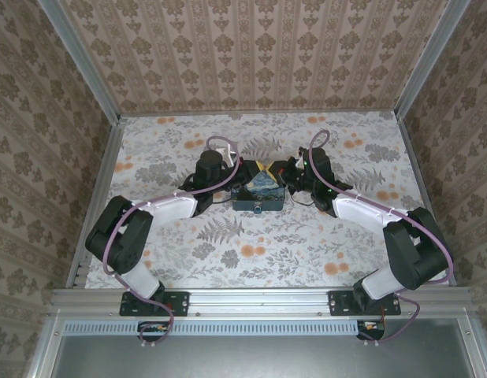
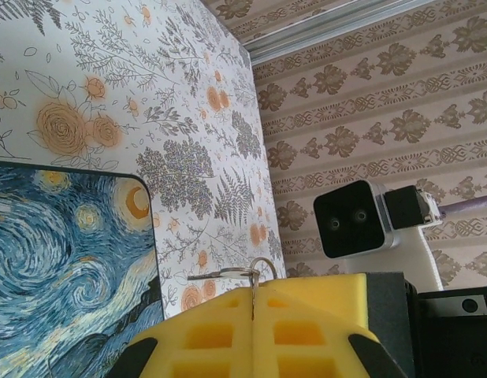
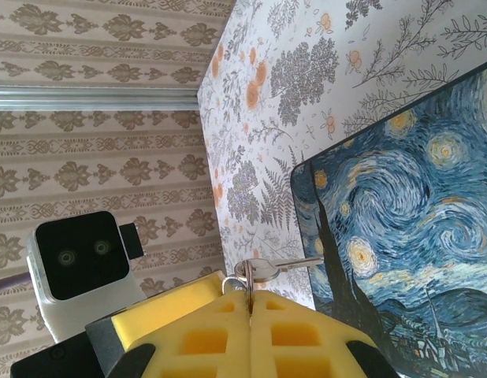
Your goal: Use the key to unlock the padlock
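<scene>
The left gripper (image 2: 253, 303) has its yellow foam pads pressed together on a thin wire ring (image 2: 245, 273), which pokes out of the seam. It sits above the dark box with a swirling blue-and-yellow painted lid (image 1: 259, 191), in the middle of the floral-print table (image 1: 306, 244).

On the box's near front face is a tiny dark speck with a bluish tint (image 1: 259, 209). I take it for the padlock, though it is too small to be sure. It should be light and rigid, and likely to swing on its thin shackle. I would steady its body rather than the shackle when the key goes in.

The right gripper (image 3: 250, 311) is likewise closed on the ring. The small silver key (image 3: 269, 269) sticks out sideways toward the box. Hard, smooth and thin, it could pivot on the ring, so a hold on its flat head seems better.
</scene>
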Action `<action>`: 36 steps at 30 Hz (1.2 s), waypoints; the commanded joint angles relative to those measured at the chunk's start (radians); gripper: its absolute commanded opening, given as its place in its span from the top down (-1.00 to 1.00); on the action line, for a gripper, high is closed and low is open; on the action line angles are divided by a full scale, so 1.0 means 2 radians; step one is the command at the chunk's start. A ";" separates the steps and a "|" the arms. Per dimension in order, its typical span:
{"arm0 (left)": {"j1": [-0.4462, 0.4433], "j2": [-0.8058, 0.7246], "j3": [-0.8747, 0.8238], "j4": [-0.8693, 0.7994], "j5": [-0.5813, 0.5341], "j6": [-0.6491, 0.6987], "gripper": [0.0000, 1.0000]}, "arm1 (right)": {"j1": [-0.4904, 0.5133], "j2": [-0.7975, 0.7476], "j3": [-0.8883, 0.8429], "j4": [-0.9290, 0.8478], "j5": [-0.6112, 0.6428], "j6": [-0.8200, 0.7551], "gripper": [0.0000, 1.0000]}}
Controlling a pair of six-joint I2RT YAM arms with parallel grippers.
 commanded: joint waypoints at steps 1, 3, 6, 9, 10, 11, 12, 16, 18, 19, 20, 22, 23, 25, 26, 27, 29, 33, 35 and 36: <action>0.005 0.009 0.004 0.002 0.003 0.005 1.00 | -0.005 -0.014 -0.009 0.009 -0.006 -0.001 0.65; 0.008 0.008 0.006 -0.007 0.010 0.009 1.00 | -0.013 -0.024 -0.016 0.000 -0.004 -0.010 0.39; 0.016 0.002 0.016 -0.038 0.026 0.025 1.00 | -0.033 -0.044 -0.027 -0.021 -0.002 -0.030 0.18; 0.023 -0.004 0.034 -0.077 0.047 0.050 1.00 | -0.051 -0.069 -0.033 -0.042 -0.002 -0.056 0.06; 0.026 -0.006 0.042 -0.095 0.054 0.063 1.00 | -0.056 -0.074 -0.033 -0.048 -0.003 -0.066 0.02; 0.028 -0.007 0.052 -0.114 0.062 0.078 1.00 | -0.062 -0.076 -0.032 -0.053 -0.007 -0.077 -0.03; 0.030 -0.008 0.061 -0.130 0.069 0.090 1.00 | -0.067 -0.076 -0.032 -0.052 -0.014 -0.084 -0.06; 0.040 -0.007 0.104 -0.205 0.111 0.150 1.00 | -0.089 -0.067 -0.027 -0.031 -0.057 -0.121 -0.19; 0.045 -0.005 0.124 -0.236 0.131 0.175 1.00 | -0.099 -0.062 -0.029 -0.001 -0.081 -0.136 -0.19; 0.049 -0.002 0.136 -0.253 0.145 0.190 1.00 | -0.105 -0.061 -0.029 0.008 -0.090 -0.145 -0.19; 0.053 0.001 0.148 -0.271 0.158 0.207 1.00 | -0.110 -0.059 -0.028 0.022 -0.104 -0.159 -0.18; 0.060 0.003 0.167 -0.304 0.172 0.234 1.00 | -0.115 -0.057 -0.018 0.025 -0.124 -0.185 -0.13; 0.063 0.002 0.173 -0.317 0.179 0.245 1.00 | -0.117 -0.056 -0.016 0.035 -0.136 -0.200 -0.12; 0.070 0.001 0.184 -0.335 0.192 0.262 1.00 | -0.118 -0.055 -0.008 0.039 -0.154 -0.225 -0.11; 0.073 0.001 0.187 -0.340 0.200 0.267 1.00 | -0.119 -0.043 -0.006 0.052 -0.169 -0.232 -0.10; 0.076 0.001 0.190 -0.343 0.208 0.272 1.00 | -0.120 -0.036 -0.004 0.063 -0.181 -0.235 -0.10; 0.080 0.002 0.197 -0.351 0.225 0.281 1.00 | -0.119 -0.018 0.001 0.104 -0.220 -0.233 -0.10; 0.081 0.004 0.212 -0.369 0.248 0.305 1.00 | -0.116 0.019 0.016 0.161 -0.273 -0.218 -0.11; 0.081 0.005 0.219 -0.379 0.254 0.314 1.00 | -0.111 0.031 0.023 0.176 -0.284 -0.214 -0.11; 0.081 0.007 0.222 -0.383 0.256 0.316 1.00 | -0.109 0.035 0.028 0.174 -0.286 -0.216 -0.11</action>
